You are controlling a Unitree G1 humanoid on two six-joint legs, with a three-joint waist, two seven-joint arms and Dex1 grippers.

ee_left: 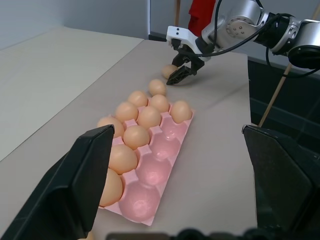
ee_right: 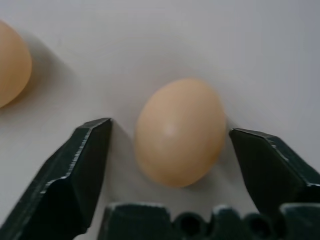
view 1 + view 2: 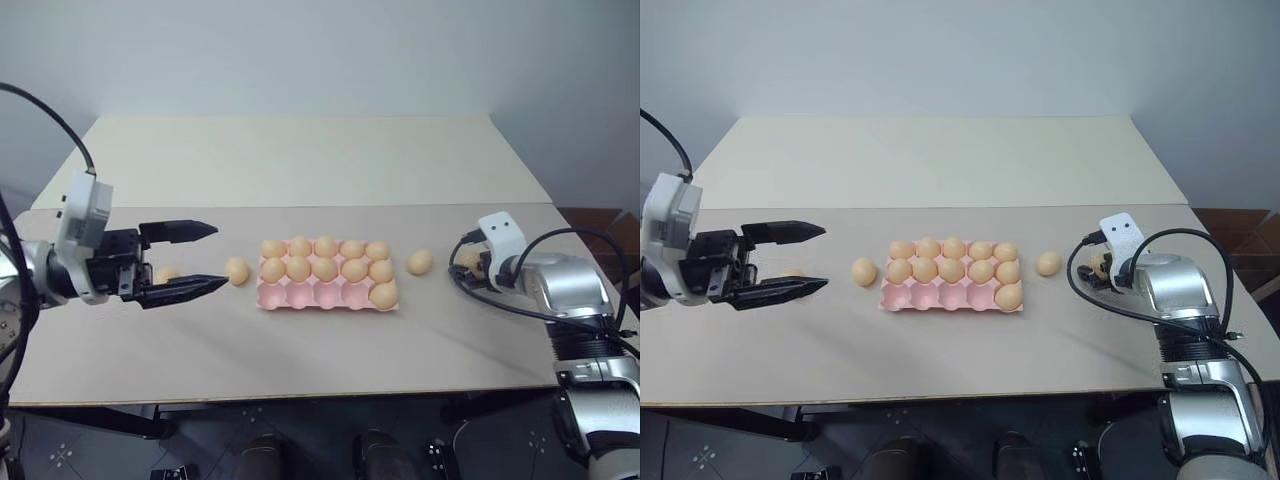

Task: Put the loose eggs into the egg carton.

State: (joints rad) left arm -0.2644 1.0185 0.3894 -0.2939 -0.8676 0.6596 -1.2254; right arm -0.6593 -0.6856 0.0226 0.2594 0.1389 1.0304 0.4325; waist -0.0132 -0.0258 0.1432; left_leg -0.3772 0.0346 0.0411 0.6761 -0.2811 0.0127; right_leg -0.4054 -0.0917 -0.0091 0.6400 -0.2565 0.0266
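Pale worktop (image 3: 300,340) carries the pink carton (image 3: 328,293), its near row mostly bare cups. My left gripper (image 3: 195,260) hovers wide open, empty, beside two loose eggs. My right gripper (image 2: 170,165) has its fingers (image 2: 75,165) spread either side of an egg (image 2: 180,131), not touching. I'd close slowly and evenly so it can't roll.

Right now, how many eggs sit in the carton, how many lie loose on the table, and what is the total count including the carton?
eggs in the carton: 11
loose eggs: 4
egg carton: 1
Total: 16
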